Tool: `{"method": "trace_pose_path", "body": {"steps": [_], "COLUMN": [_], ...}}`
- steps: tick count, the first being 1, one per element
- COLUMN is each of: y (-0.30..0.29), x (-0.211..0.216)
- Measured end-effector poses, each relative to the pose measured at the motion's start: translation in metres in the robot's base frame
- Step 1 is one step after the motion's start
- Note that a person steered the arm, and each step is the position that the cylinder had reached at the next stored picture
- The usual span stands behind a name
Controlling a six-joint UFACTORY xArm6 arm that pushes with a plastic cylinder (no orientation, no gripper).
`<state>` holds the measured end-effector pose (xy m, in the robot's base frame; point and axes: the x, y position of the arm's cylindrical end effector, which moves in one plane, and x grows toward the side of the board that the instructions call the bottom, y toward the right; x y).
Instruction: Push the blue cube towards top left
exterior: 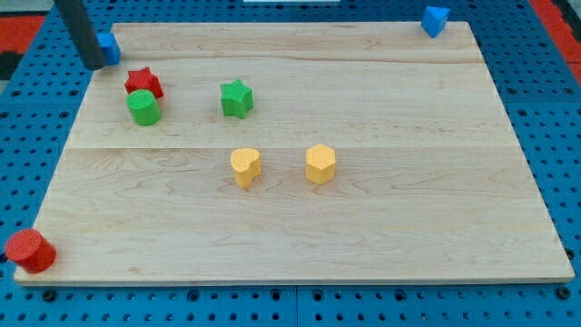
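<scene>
The blue cube sits at the wooden board's top left corner, partly hidden behind my rod. My tip rests just at the cube's lower left side, at the board's left edge, touching or nearly touching it. A second blue block, wedge-like, lies at the board's top right corner.
A red star and a green cylinder sit together below the cube. A green star lies right of them. Two yellow blocks sit mid-board. A red cylinder stands at the bottom left corner. The wooden board lies on blue pegboard.
</scene>
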<state>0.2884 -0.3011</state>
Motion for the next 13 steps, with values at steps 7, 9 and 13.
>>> {"method": "trace_pose_path", "body": {"steps": [7, 9, 13], "y": [-0.003, -0.004, 0.026], "x": [-0.027, -0.035, -0.031]}}
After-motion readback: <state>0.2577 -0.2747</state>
